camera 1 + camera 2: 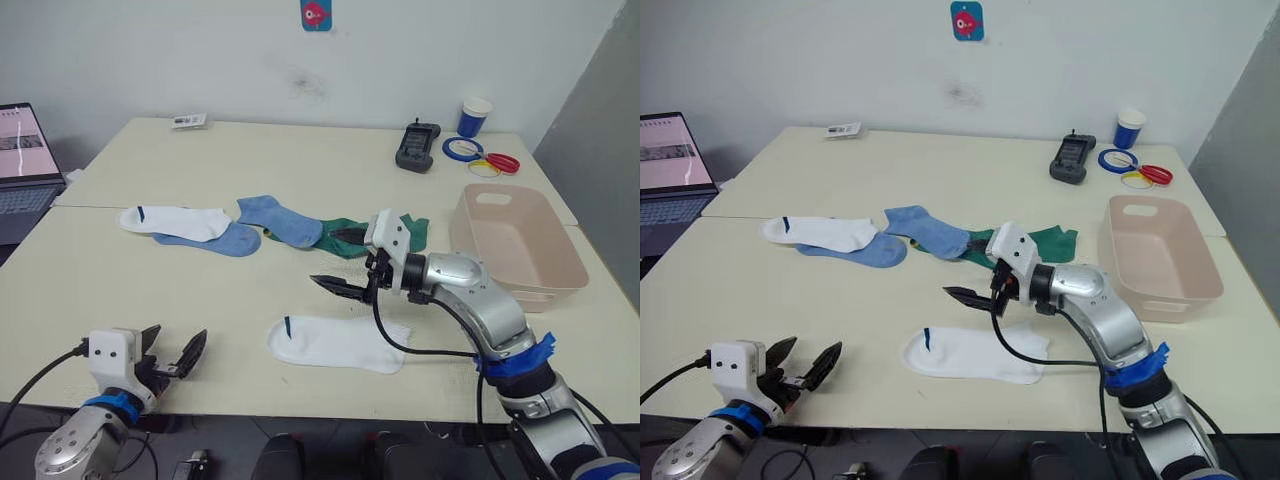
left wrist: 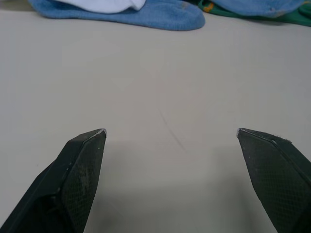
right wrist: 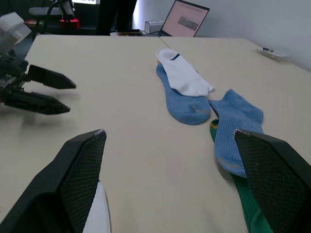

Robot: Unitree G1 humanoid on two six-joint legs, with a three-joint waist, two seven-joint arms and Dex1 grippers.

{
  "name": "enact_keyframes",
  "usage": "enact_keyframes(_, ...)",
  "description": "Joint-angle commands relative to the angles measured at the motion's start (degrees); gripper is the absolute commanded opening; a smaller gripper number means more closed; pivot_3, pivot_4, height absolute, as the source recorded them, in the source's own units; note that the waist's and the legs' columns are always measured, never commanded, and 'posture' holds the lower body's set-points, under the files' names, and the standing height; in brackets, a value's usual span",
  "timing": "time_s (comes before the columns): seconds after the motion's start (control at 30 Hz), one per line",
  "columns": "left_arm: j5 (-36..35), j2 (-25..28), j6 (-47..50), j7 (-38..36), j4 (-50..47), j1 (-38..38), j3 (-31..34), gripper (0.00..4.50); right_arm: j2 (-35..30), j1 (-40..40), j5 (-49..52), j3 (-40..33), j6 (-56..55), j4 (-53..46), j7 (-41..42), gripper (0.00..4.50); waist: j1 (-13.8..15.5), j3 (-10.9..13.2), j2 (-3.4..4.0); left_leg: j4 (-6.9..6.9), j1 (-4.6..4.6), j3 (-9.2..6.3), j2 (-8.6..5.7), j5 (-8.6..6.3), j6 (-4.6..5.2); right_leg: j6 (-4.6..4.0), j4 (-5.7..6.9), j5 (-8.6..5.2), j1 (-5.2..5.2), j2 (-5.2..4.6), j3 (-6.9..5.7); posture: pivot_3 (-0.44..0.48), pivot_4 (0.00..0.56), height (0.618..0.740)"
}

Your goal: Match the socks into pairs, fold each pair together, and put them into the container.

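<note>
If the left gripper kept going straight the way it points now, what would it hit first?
Bare table first. Straight ahead of the open left gripper the way looks free until the light blue sock lying under a white sock. Depth is uncertain, but that blue sock seems the first thing in its line.

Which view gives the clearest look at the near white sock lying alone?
The right eye view: the near white sock lies whole there, dark cuff stripe visible. The left eye view shows it likewise. The right wrist view catches just a white edge beside one finger.
</note>
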Motion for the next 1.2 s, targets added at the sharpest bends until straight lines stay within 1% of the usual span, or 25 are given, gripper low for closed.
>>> enact_keyframes(0.03,3.00,4.21,0.56,1.58,2.01,-7.73,-1.36,4.48,-0.67,0.18,-0.06,-0.74,-0.52,-2.26,0.07,4.50,0.00,0.00,0.00,0.00,0.00,-0.03,0.01,0.00,0.00,0.00,0.02,0.00,0.00,0.07,-0.03,0.000,0.150,0.740)
enact_keyframes(0.1,5.41,6.67,0.56,2.12,7.62,-14.18,-2.77,4.48,-1.12,0.75,-0.18,-1.05,-0.19,-2.80,-0.53,4.50,-0.03,0.00,0.00,0.00,0.03,-0.04,-0.02,0.00,0.00,0.00,0.05,0.00,0.00,0.18,-0.04,0.000,0.150,0.740)
enact_keyframes(0.27,12.38,11.87,-3.47,1.34,28.77,-32.60,-8.05,4.48,-1.94,2.51,-0.38,-1.75,0.80,-4.86,-2.37,4.50,-0.30,0.00,-0.01,0.00,0.02,-0.02,-0.06,0.00,0.00,0.00,0.06,0.01,-0.03,0.31,-0.06,0.000,0.150,0.740)
enact_keyframes(0.4,16.40,12.87,-9.95,-0.74,45.60,-44.69,-12.23,4.48,-2.29,3.75,-0.53,-2.02,1.96,-6.87,-4.08,4.50,-0.49,0.00,-0.01,0.01,-0.01,0.02,-0.05,0.00,0.00,0.04,0.06,0.03,-0.05,0.28,-0.02,0.000,0.150,0.740)
enact_keyframes(0.5,19.97,13.02,-14.56,-1.98,58.56,-52.18,-15.58,4.48,-2.75,4.67,-0.62,-2.45,2.90,-8.39,-5.27,4.50,-0.52,0.00,-0.02,0.01,-0.04,0.03,-0.07,0.00,0.00,0.05,0.05,0.04,-0.06,0.28,-0.03,0.000,0.150,0.740)
enact_keyframes(0.6,23.17,13.03,-19.15,-1.55,67.93,-57.06,-18.07,4.48,-3.20,5.24,-0.71,-2.78,3.81,-9.60,-6.43,4.50,-0.65,0.00,-0.02,0.00,-0.05,0.05,-0.09,0.00,-0.01,0.05,0.05,0.04,-0.08,0.28,-0.04,0.000,0.150,0.740)
enact_keyframes(0.67,24.28,13.07,-20.48,-1.22,72.10,-59.29,-18.96,4.48,-3.43,5.37,-0.61,-2.97,4.32,-10.13,-6.94,4.50,-0.67,0.00,-0.03,0.01,-0.06,0.06,-0.09,0.00,-0.01,0.06,0.05,0.04,-0.10,0.28,-0.04,0.000,0.150,0.740)
enact_keyframes(0.73,25.21,13.21,-21.30,0.77,76.20,-61.72,-19.19,4.48,-3.63,5.68,-0.43,-3.12,4.86,-10.83,-7.47,4.50,-0.59,0.01,-0.03,0.00,-0.08,0.04,-0.08,0.00,0.00,0.06,0.06,0.04,-0.12,0.29,-0.07,0.000,0.150,0.740)
enact_keyframes(0.83,26.79,13.42,-22.29,3.03,81.23,-64.82,-19.80,4.48,-3.78,6.29,-0.19,-3.35,5.74,-11.90,-8.23,4.50,-0.57,0.00,-0.03,0.00,-0.08,0.04,-0.09,0.01,-0.01,0.06,0.08,0.04,-0.12,0.29,-0.08,0.000,0.150,0.740)
enact_keyframes(0.93,27.76,13.36,-22.48,2.86,84.13,-66.30,-20.49,4.48,-3.82,6.50,-0.12,-3.33,6.18,-12.48,-8.60,4.50,-0.61,0.00,-0.03,0.02,-0.08,0.06,-0.09,0.01,-0.01,0.09,0.08,0.06,-0.12,0.28,-0.05,0.000,0.150,0.740)
enact_keyframes(1.03,27.85,13.06,-21.82,1.60,85.58,-67.10,-20.74,3.89,-3.71,6.19,-0.02,-3.44,6.61,-12.68,-8.93,4.50,-0.62,0.00,-0.03,0.02,-0.07,0.06,-0.09,0.01,-0.01,0.09,0.09,0.06,-0.12,0.28,-0.06,0.000,0.150,0.740)
enact_keyframes(1.07,27.74,12.98,-21.51,1.26,85.87,-67.27,-20.65,3.52,-3.75,6.07,0.07,-3.55,6.68,-12.66,-9.00,4.50,-0.65,0.00,-0.03,0.02,-0.07,0.05,-0.09,0.01,-0.01,0.09,0.09,0.06,-0.12,0.29,-0.07,0.000,0.150,0.740)
enact_keyframes(1.2,27.29,12.83,-21.09,1.11,86.43,-67.54,-20.03,2.28,-4.03,5.95,0.33,-3.84,6.77,-12.54,-9.01,4.50,-0.69,0.00,-0.03,0.02,-0.06,0.05,-0.09,0.01,-0.01,0.09,0.11,0.06,-0.12,0.29,-0.07,0.000,0.150,0.740)
